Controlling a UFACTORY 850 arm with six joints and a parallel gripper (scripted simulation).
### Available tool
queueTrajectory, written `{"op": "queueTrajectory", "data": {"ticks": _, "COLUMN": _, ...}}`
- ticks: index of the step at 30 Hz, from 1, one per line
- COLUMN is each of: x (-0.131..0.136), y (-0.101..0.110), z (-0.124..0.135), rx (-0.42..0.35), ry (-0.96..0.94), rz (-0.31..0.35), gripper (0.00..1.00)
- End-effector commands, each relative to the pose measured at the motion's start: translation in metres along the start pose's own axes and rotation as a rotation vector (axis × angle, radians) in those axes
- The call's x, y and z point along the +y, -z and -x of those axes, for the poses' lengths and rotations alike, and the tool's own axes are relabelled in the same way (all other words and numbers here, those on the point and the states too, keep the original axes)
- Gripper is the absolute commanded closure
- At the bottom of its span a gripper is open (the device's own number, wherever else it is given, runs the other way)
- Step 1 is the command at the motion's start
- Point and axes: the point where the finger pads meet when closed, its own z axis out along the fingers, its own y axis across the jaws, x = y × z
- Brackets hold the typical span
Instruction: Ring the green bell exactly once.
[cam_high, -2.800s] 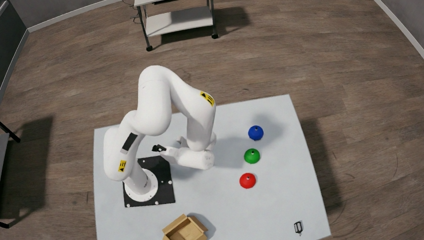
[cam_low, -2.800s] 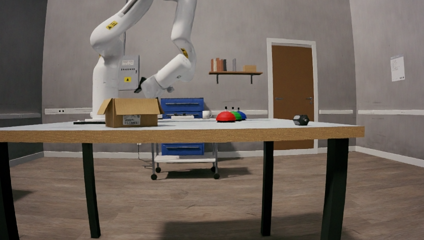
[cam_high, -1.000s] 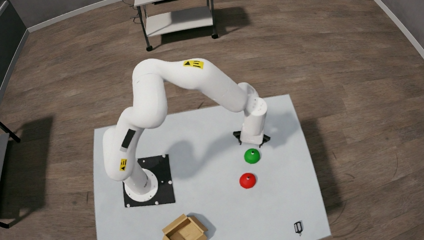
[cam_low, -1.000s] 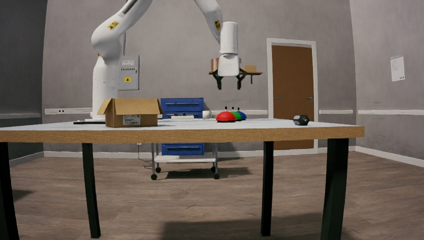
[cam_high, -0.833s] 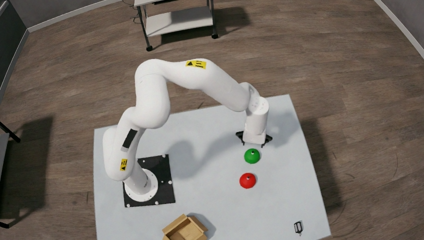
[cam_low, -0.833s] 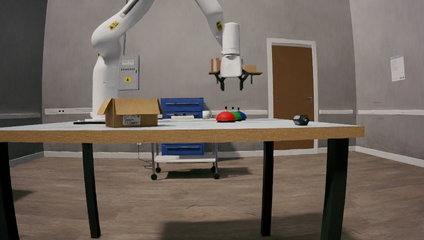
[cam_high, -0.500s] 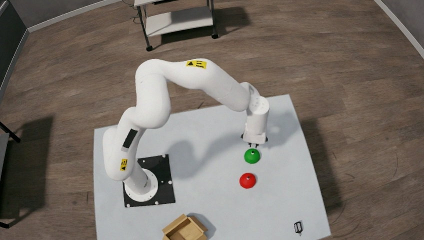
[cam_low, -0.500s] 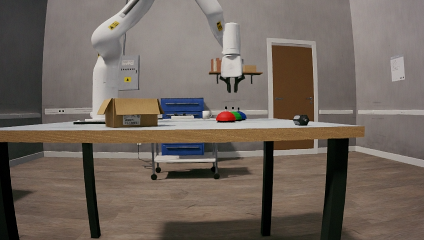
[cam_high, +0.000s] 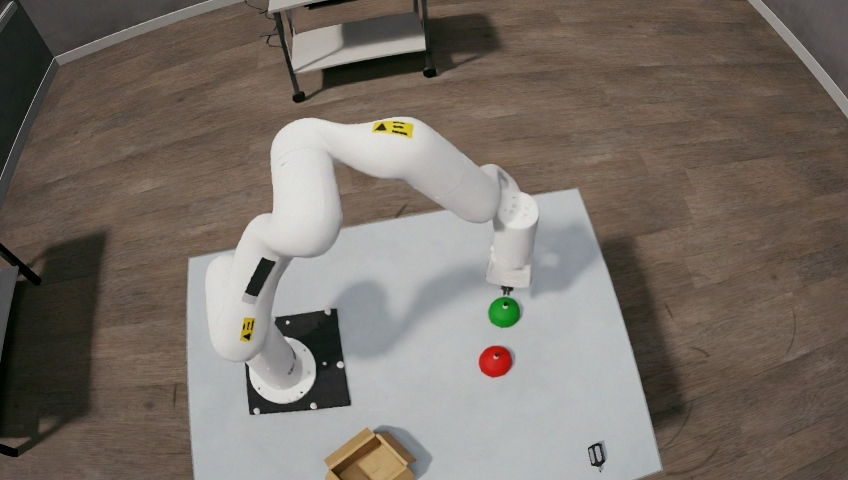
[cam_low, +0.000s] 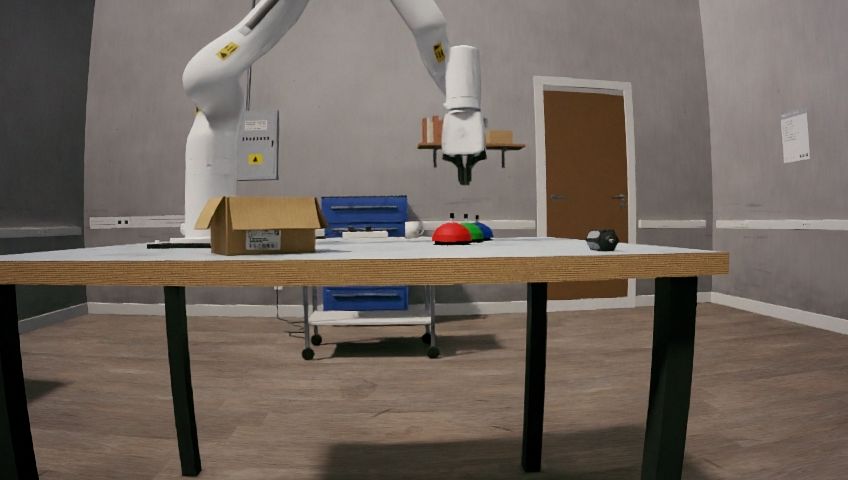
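The green bell point(cam_high: 504, 312) sits on the white table top, right of the middle, with a small dark button on its dome. In the side view it point(cam_low: 473, 230) lies between the red bell and the blue bell. My gripper point(cam_high: 507, 290) points straight down over the green bell with its fingers shut and empty. In the side view the gripper point(cam_low: 464, 175) hangs well above the bell's button, not touching it.
A red bell point(cam_high: 495, 361) sits just in front of the green one. A blue bell point(cam_low: 484, 230) lies behind it, hidden under my wrist in the top view. An open cardboard box point(cam_high: 369, 457) stands at the front edge. A small black object point(cam_high: 596, 454) lies at the front right corner.
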Motion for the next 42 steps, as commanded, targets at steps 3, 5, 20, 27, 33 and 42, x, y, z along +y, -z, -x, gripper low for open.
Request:
{"op": "queueTrajectory", "data": {"ticks": 3, "x": 0.001, "y": 0.001, "z": 0.000, "rx": 0.001, "ry": 0.000, "rz": 0.002, "gripper": 1.00}}
{"op": "queueTrajectory", "data": {"ticks": 5, "x": 0.001, "y": 0.001, "z": 0.000, "rx": 0.001, "ry": 0.000, "rz": 0.002, "gripper": 1.00}}
{"op": "queueTrajectory", "data": {"ticks": 20, "x": 0.001, "y": 0.001, "z": 0.000, "rx": 0.001, "ry": 0.000, "rz": 0.002, "gripper": 1.00}}
{"op": "queueTrajectory", "data": {"ticks": 27, "x": 0.001, "y": 0.000, "z": 0.000, "rx": 0.000, "ry": 0.000, "rz": 0.002, "gripper": 1.00}}
{"op": "queueTrajectory", "data": {"ticks": 33, "x": 0.001, "y": -0.004, "z": 0.000, "rx": -0.005, "ry": 0.000, "rz": 0.002, "gripper": 1.00}}
{"op": "queueTrajectory", "data": {"ticks": 42, "x": 0.001, "y": -0.013, "z": 0.000, "rx": -0.005, "ry": 0.000, "rz": 0.001, "gripper": 1.00}}
